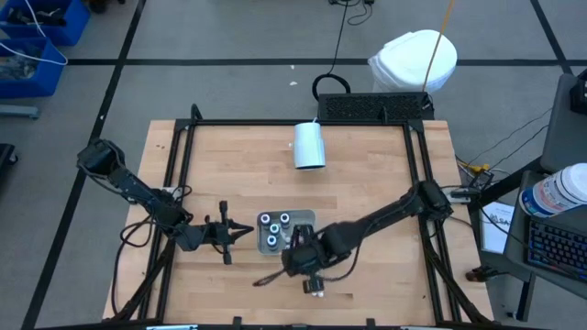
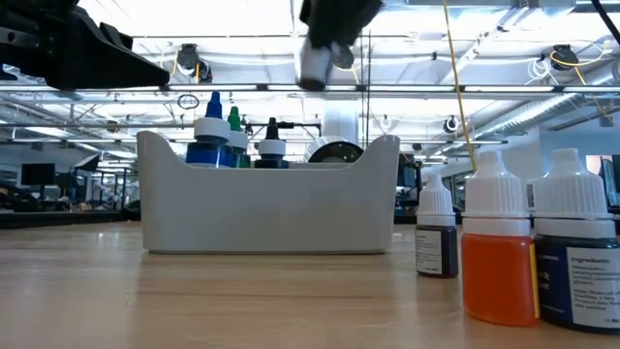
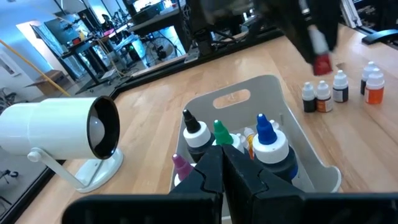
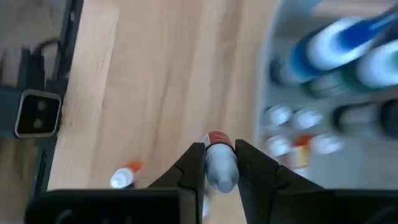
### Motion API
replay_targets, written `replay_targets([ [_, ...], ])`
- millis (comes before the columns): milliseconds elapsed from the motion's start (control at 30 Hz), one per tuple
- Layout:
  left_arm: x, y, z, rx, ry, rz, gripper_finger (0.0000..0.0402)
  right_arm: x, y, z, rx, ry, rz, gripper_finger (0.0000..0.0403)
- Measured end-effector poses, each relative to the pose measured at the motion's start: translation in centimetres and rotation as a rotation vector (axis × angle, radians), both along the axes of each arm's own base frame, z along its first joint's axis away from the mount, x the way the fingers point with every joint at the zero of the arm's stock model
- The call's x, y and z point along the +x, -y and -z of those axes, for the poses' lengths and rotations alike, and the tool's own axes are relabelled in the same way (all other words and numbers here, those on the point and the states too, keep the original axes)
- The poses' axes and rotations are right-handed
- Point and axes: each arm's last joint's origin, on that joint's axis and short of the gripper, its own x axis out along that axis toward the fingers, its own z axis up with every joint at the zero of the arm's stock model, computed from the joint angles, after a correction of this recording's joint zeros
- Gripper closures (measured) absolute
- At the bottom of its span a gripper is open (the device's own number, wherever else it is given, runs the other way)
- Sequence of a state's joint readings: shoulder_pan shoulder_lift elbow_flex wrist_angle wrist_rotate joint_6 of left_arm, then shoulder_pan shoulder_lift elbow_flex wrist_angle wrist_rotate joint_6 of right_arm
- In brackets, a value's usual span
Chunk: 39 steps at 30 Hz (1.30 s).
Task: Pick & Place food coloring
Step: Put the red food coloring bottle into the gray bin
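while the right gripper (image 4: 219,163) pinches a small red-and-white food coloring bottle (image 4: 219,165) above the table, the nearest loose bottles stand on the wood: an orange one (image 2: 498,254) and a dark one (image 2: 572,252), white-capped. farther back, a pale tray (image 2: 268,204) holds blue, green and black-tipped bottles. the left gripper (image 3: 222,171), fingers pressed together, points at the tray.

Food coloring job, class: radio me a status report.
Right end effector shut on a small bottle, raised beside the tray. Left end effector shut, waiting left of tray. Path clear.
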<state>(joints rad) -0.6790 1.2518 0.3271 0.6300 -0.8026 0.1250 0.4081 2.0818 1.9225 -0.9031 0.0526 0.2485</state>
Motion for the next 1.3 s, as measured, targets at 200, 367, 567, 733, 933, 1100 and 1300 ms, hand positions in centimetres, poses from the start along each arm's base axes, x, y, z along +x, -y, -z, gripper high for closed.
replay_targets([
  [200, 0.0, 0.0, 0.0, 0.003, -0.001, 0.001, 0.0392, 0.8, 4.6, -1.3, -0.079, 0.021, 0.000, 0.0343],
  [367, 0.0, 0.0, 0.1, -0.003, -0.011, -0.002, 0.0392, 1.5, 8.2, -0.2, -0.159, -0.052, -0.060, 0.0341],
  [567, 0.0, 0.1, 0.2, -0.036, -0.021, 0.035, 0.0392, 2.3, 9.6, 0.8, -0.190, -0.063, -0.113, 0.0341],
  [733, -0.1, 0.2, 0.3, -0.030, -0.036, 0.071, 0.0392, 3.1, 9.6, 2.5, -0.206, -0.085, -0.152, 0.0339],
  [933, -0.1, 0.2, 0.5, -0.032, -0.052, 0.079, 0.0392, 3.7, 9.5, 4.4, -0.215, -0.115, -0.171, 0.0340],
  [1100, -0.1, 0.2, 0.5, -0.031, -0.052, 0.078, 0.0392, 3.8, 9.5, 4.9, -0.217, -0.129, -0.176, 0.0337],
  [1300, -0.1, 0.2, 0.5, -0.034, -0.052, 0.077, 0.0392, 3.8, 9.6, 5.7, -0.218, -0.118, -0.171, 0.0338],
])
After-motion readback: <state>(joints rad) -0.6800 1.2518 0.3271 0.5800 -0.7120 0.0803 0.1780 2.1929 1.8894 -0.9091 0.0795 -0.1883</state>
